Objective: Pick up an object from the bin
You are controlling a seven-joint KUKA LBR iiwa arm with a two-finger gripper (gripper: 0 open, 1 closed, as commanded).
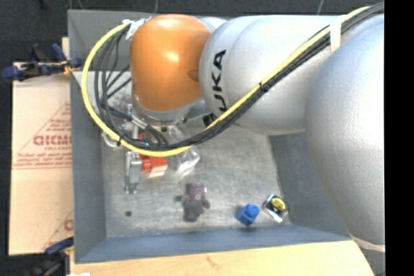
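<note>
Red plastic-looking block [154,167] sat right beside the gripper [137,176] (open or closed? couldn't tell, the wrist hid it). Seemed light, stiff, maybe a bit slick, so I'd have pinched across its flat sides. Purple-grey lump [194,201] lay a little beyond.

The arm [304,81] enters from the right edge of the frame as a broad silver-grey link. It runs leftward across the upper half and ends in a rounded wrist joint capped by an orange cover [165,61] at upper centre-left. A yellow cable [272,81] follows the link, loops out to the left of the orange cover together with black cables [103,84], and returns beneath it. The gripper [137,168] projects below the cover at centre-left, directed toward the lower edge of the frame, with its upper body partly hidden by the wrist.
</note>
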